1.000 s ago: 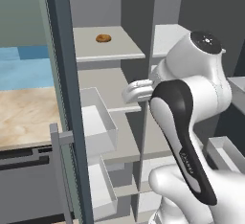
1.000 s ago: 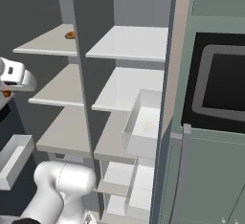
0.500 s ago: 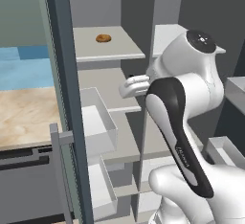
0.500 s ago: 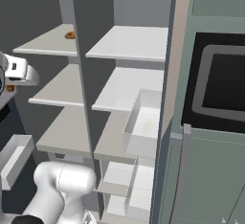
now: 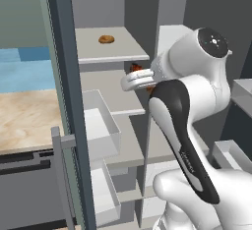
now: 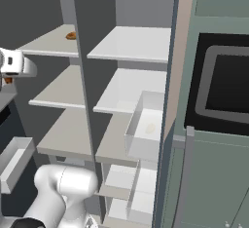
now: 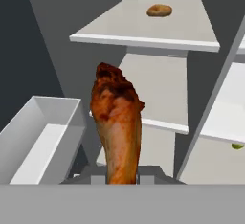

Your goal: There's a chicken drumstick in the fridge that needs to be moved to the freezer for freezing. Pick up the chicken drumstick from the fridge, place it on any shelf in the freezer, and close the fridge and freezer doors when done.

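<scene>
Left base view puts the white arm in the right half of the frame, its hand reaching toward the centre, where a sliver of the chicken drumstick peeks out red-brown just above the pale gripper. Against the picture from a second ago, the hand has risen slightly, staying beside the divider, and the meat, then hidden behind the arm, now shows. In the right base view the hand has likewise risen a little at the left edge, with a speck of the drumstick under it.

Hand view shows the chicken drumstick standing upright in the middle of the frame, bulbous end up; its thin end drops behind the grey band at the bottom, so the fingers are hidden and their grip on it cannot be made out directly. Behind it, a round golden-brown bun lies on the top shelf, a clear bin sits at lower left, and a yellow-green fruit is cut off at the right edge. Much of the fridge interior in the left base view is masked by the arm.
</scene>
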Controlling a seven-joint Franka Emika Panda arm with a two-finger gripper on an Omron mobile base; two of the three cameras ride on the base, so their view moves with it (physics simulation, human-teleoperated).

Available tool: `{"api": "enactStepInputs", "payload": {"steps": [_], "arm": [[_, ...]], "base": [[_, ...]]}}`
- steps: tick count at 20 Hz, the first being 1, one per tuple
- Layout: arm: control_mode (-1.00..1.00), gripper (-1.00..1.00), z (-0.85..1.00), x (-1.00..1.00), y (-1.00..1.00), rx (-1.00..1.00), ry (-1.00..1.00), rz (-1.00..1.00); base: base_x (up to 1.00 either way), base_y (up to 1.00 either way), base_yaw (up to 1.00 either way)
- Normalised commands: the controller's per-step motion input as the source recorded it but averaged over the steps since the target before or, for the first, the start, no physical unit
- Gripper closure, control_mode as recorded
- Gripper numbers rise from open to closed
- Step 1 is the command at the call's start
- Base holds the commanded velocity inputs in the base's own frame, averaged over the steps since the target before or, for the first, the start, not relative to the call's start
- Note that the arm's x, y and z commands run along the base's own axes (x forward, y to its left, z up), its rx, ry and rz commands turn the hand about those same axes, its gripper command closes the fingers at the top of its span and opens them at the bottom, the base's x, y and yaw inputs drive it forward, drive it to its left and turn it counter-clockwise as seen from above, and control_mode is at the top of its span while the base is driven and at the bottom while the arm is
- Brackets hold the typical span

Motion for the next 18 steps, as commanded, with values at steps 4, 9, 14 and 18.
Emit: {"api": "enactStepInputs", "payload": {"steps": [4, 9, 14, 18], "arm": [[-1.0, 1.0, 0.45, 0.0, 0.03, 0.02, -0.11, 0.02], [-1.0, 1.0, 0.32, 0.03, 0.0, 0.02, -0.08, 0.01], [-1.0, 1.0, 0.06, 0.27, 0.04, 0.0, -0.03, 0.0], [-1.0, 1.0, -0.04, 0.33, 0.12, 0.0, -0.07, 0.0]], "base": [[0.0, 0.0, 0.0], [0.0, 0.0, 0.0], [0.0, 0.0, 0.0], [0.0, 0.0, 0.0]]}}
